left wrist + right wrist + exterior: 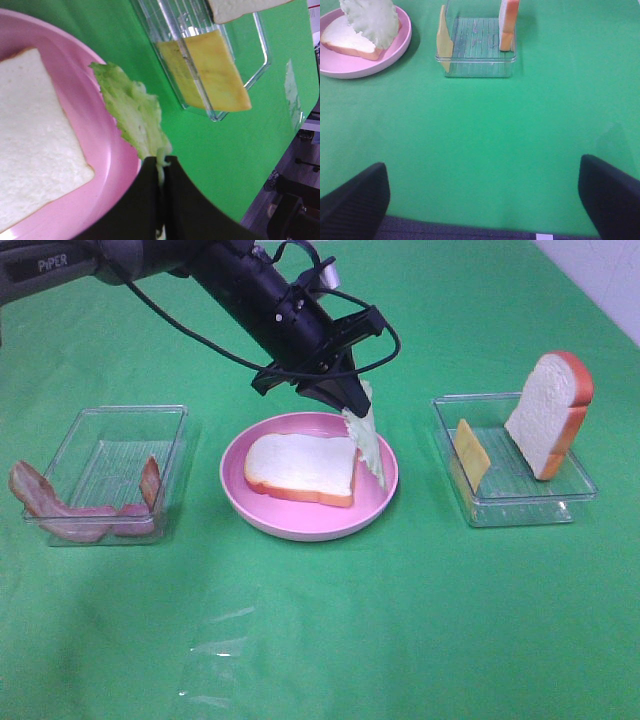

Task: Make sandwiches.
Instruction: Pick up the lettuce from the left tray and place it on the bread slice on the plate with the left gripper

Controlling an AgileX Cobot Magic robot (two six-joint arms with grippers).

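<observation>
My left gripper (352, 405) is pinched shut on the top edge of the pale green floppy lettuce leaf (368, 445). The leaf hangs down from it like a little flag. I think holding it by one edge is good, because the wide part can flop flat when it lands. Just below the gripper sits the round pink plate (300, 530), and the flat white bread slice with the orange-brown crust (300, 465) lies on it. That slice is the bottom of the sandwich, so it lies flat and waits for things to go on top. The leaf hangs by the edge of the bread, not over its middle, and I cannot tell if its tip touches the plate. I think I must slide the gripper over the bread before I let go, or the leaf may land half off. To one side of the gripper is a clear plastic tray (575, 485). The yellow cheese square (472, 452) leans on its wall, and a second white bread slice (548, 412) stands up so it is easy to grab. Far on the other side, another clear tray (120, 420) keeps the reddish-brown bacon strips (70, 515). My right gripper (482, 192) is wide open and holds nothing. It hangs over the bare green counter (400, 620), with the cheese tray ahead of it.
</observation>
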